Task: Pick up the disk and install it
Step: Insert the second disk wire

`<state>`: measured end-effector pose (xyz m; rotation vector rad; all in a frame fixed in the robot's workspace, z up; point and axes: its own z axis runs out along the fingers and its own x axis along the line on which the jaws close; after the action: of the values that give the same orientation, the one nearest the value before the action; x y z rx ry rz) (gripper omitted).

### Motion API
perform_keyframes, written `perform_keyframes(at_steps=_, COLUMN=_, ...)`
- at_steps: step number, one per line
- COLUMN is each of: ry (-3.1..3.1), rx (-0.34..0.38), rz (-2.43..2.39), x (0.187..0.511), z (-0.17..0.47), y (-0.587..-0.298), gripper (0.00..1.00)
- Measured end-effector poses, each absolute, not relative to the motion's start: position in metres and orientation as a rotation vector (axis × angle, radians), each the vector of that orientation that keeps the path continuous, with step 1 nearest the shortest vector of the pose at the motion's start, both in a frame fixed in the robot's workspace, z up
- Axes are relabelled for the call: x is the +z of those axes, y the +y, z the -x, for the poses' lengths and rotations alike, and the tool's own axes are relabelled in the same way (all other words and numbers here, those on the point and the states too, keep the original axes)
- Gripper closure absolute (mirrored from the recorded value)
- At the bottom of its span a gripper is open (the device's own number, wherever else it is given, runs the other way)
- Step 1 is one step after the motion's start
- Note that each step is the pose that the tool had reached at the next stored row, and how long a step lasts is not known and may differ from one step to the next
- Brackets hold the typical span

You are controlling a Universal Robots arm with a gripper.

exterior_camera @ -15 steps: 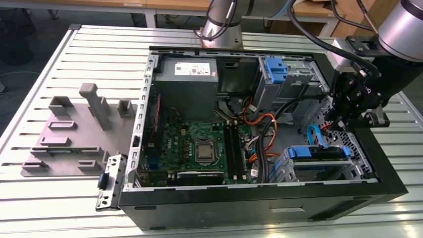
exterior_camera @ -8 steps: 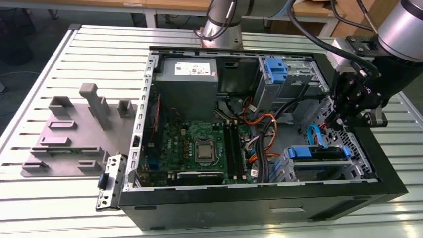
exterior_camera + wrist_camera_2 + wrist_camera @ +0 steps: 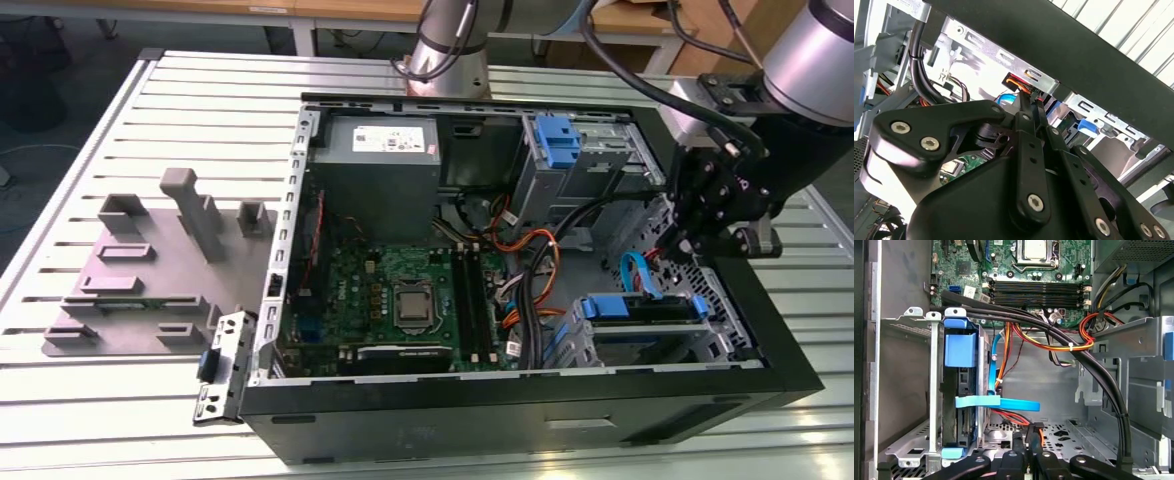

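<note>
Claw (image 3: 1027, 434) hangs inside the computer case (image 3: 534, 425) — fingers (image 3: 1018, 441) closed together, gripping nothing; disk (image 3: 960, 352) sits in the metal cage (image 3: 933, 390) just beside it.

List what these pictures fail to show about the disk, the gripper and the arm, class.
1. The disk: in the first wrist view it stands edge-on in the drive cage, whose wall hides its flat face and any label.
2. The motherboard: in the second wrist view the gripper covers most of it with its own black body.
3. The arm: the exterior view's top edge cuts off its upper links.
</note>
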<state>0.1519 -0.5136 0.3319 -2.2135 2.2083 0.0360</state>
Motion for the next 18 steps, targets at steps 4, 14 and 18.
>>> perform_keyframes(at_steps=4, ry=2.204, rx=0.026, rz=2.209, x=0.332, z=-0.146, y=-0.518, gripper=0.84)
perform_keyframes(at_steps=14, ry=2.189, rx=-0.006, rz=2.195, x=0.337, z=-0.132, y=-0.521, gripper=0.84)
perform_keyframes(at_steps=18, ry=2.187, rx=-0.010, rz=2.193, x=0.344, z=-0.132, y=-0.522, gripper=0.84)
